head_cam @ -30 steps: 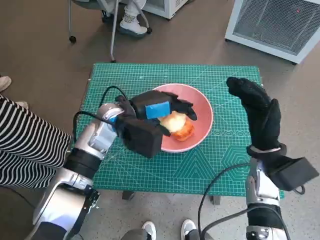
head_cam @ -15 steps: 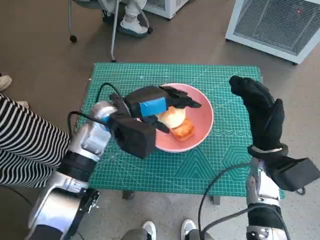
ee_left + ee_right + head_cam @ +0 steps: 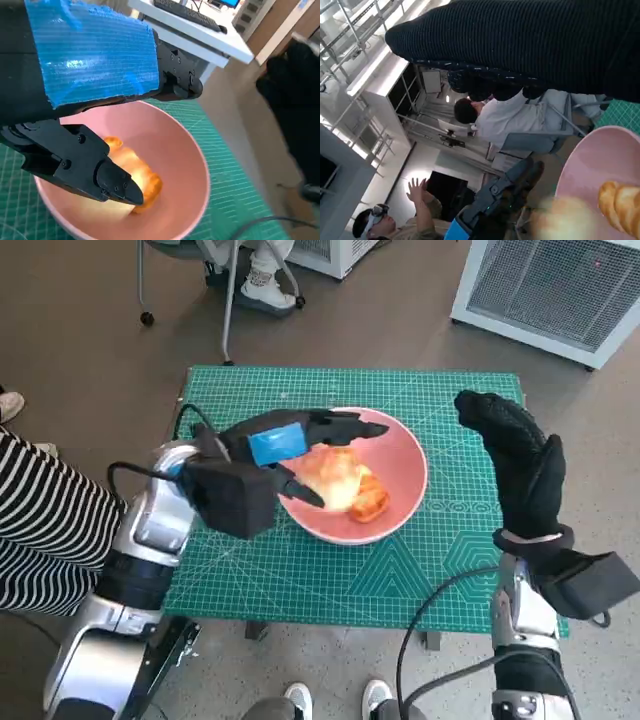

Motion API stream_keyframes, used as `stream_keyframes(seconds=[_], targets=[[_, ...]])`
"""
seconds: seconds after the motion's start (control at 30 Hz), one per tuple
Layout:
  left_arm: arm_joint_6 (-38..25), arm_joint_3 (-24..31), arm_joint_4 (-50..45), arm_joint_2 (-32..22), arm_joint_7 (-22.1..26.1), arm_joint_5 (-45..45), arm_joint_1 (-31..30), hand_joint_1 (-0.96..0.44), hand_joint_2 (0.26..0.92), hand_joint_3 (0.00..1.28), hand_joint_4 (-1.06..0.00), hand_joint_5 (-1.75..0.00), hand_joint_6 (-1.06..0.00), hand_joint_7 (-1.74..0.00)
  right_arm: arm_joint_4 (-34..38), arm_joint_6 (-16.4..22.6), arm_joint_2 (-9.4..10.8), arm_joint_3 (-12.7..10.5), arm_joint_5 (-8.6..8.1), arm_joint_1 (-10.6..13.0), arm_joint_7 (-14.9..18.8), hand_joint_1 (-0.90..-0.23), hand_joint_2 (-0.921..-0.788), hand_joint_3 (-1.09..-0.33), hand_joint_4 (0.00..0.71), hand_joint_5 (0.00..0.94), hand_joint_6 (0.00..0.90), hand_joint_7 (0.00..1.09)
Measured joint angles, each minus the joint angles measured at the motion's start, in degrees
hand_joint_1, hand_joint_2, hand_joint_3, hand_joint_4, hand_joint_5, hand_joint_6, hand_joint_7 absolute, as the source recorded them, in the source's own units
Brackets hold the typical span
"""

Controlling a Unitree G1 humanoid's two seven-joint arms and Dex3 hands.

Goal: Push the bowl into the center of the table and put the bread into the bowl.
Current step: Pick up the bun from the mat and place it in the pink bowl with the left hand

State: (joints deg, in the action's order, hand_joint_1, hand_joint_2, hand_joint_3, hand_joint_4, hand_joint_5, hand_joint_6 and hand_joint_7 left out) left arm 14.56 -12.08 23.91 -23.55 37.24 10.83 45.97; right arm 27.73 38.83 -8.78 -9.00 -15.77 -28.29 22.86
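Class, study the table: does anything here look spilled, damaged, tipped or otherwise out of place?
Nothing stands out. The pink bowl sits level on the green cutting mat, one piece of bread lies inside it, another is still falling in, and nothing has spilled. The left hand hovers open over the bowl; the right hand is raised beside it, holding nothing.

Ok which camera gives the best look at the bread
The head view: most of the bread shows, in or just above the pink bowl. In the left wrist view the left robot hand's fingers cover part of it. The right wrist view shows it only at the picture's edge, partly blurred.
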Motion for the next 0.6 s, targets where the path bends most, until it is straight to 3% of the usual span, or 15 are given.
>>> stream_keyframes(seconds=[0.6], targets=[[6.2,3.6,6.5,-0.3,-0.1,-4.7,-0.6,-0.33,0.821,0.01,-0.09,0.0,-0.2,0.0,-1.1,-1.0,-0.1,-0.1,-0.26,-0.3,0.3,-0.736,-0.921,-0.753,0.178,0.004,0.015,0.58]])
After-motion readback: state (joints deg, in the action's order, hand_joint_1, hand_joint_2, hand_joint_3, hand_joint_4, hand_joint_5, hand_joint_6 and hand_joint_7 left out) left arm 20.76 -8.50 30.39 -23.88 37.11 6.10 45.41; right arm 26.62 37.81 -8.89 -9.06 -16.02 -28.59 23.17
